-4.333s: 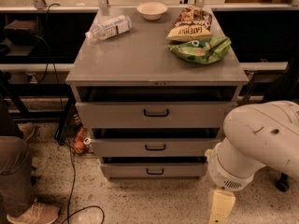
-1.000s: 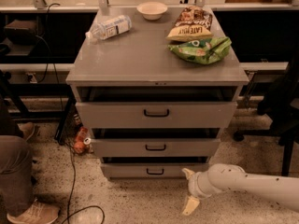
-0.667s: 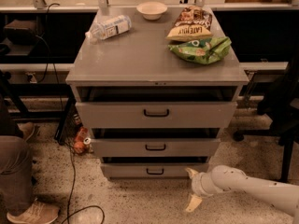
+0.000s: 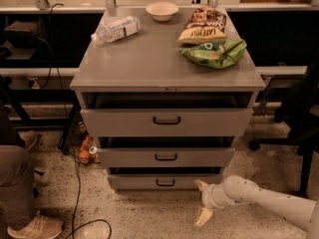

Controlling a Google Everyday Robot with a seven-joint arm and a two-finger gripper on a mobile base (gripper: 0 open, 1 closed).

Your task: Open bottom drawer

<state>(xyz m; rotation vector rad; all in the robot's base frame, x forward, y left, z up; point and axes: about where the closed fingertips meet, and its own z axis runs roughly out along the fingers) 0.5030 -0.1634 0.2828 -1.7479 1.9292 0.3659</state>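
Fingers (image 4: 203, 217): spread apart, grasping nothing.
Gripper (image 4: 201, 201): hung low over the floor (image 4: 144, 218), just right of the handle (image 4: 165, 182).
Bottom drawer (image 4: 134, 182): lowest of three in the grey cabinet (image 4: 164, 63), handle untouched.

The gripper (image 4: 202, 201) is low in the right of the frame, just by the right end of the bottom drawer (image 4: 134, 182), with its fingers spread apart. Its arm (image 4: 269, 200) runs off the lower right corner. The inside of the bottom drawer is hidden in the dark gap under the middle drawer (image 4: 129, 157). At the lower left only a person's leg (image 4: 15, 183) and shoe (image 4: 35, 227) show; the edge cuts off the rest. Small orange things (image 4: 84, 151) on the floor are too small to tell. The words on the bottle (image 4: 115, 29) are too small to read. The green bag (image 4: 214, 53) covers the yellow bag's (image 4: 203, 29) low end.
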